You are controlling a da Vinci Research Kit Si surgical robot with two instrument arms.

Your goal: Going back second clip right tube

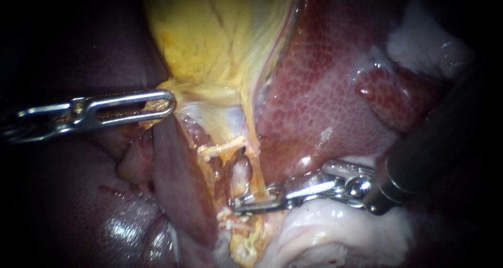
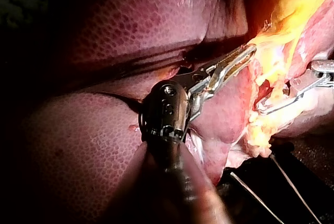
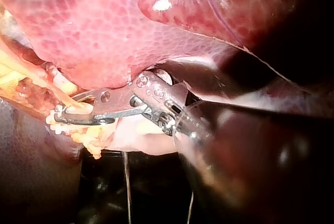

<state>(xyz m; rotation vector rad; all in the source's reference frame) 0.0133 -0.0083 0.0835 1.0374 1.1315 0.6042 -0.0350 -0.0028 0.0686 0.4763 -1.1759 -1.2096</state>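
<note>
Right instrument (image 1: 238, 203): we are reading its end effector as closed, the jaws clamped on the right tube (image 1: 255, 166). The tube is running down from the gallbladder (image 1: 220, 37) and crossing the jaws nearly square to the shaft. We are judging the way out as straight back along the shaft, beside the liver (image 1: 325, 90). The left instrument (image 1: 168, 101) is lying well apart, its end effector clamping the gallbladder's lower edge.

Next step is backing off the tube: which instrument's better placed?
Right. The right instrument has its closed jaws on the tube. The left instrument is away from it, gripping the gallbladder edge.
</note>
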